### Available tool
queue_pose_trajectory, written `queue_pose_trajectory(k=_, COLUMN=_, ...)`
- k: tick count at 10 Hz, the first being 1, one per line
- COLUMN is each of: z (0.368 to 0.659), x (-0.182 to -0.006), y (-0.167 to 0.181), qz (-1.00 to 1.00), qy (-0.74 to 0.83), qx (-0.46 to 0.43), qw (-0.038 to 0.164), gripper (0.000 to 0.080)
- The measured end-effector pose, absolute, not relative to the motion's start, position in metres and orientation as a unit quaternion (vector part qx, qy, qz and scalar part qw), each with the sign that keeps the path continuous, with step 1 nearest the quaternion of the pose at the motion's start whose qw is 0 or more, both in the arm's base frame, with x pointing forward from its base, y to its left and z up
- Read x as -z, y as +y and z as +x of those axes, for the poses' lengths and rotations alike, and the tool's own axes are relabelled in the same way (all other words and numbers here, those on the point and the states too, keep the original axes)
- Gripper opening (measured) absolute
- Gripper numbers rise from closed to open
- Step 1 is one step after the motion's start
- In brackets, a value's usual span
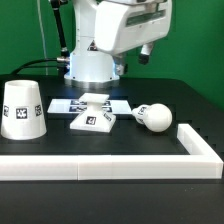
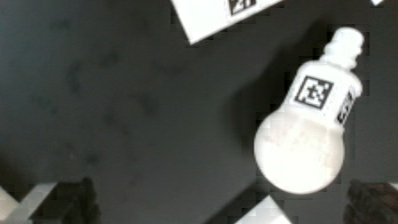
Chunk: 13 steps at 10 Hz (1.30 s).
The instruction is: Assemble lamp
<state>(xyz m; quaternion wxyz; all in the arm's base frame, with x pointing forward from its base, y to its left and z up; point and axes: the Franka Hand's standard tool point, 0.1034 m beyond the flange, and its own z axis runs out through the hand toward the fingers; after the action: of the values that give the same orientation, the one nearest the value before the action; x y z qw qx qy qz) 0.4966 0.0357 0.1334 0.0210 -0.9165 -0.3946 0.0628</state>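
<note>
Gripper (image 2: 214,203) spread wide above lying bulb (image 2: 306,140); round body probably rolls aside if grasp lands off-centre.

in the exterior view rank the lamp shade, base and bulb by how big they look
1. shade, clearly largest
2. base and bulb look about alike, too close to rank

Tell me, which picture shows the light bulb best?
The wrist view. The bulb fills much of it, so its round head, neck and square tag show clearly. The exterior view shows the bulb small, lying on the black table near the square base.
</note>
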Motion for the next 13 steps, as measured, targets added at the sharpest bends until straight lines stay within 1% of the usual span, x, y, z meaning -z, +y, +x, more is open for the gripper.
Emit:
queue_pose_trajectory(k=4, z=0.496, x=-0.132, y=0.038, qz=-0.961, qy=-0.269, qx=-0.067, qw=0.013, gripper=0.0699)
queue_pose_trajectory(k=6, z=0.497, x=-0.131, y=0.037, qz=-0.984, qy=-0.17, qx=-0.06, qw=0.003, gripper=0.0699)
queue_pose_trajectory(k=8, z=0.485, x=-0.125, y=0.02, qz=-0.995, qy=-0.073, qx=-0.066, qw=-0.005, gripper=0.0699)
queue_pose_trajectory(k=10, z=0.477, x=-0.111, y=0.003, qz=-0.999, qy=-0.011, qx=-0.043, qw=-0.004, gripper=0.0699)
queue_pose_trajectory(k=11, z=0.474, x=-0.107, y=0.0, qz=-0.999, qy=0.029, qx=-0.041, qw=-0.005, gripper=0.0699)
queue_pose_trajectory(k=13, z=0.475, x=-0.109, y=0.004, qz=-0.997, qy=0.065, qx=-0.041, qw=-0.004, gripper=0.0699)
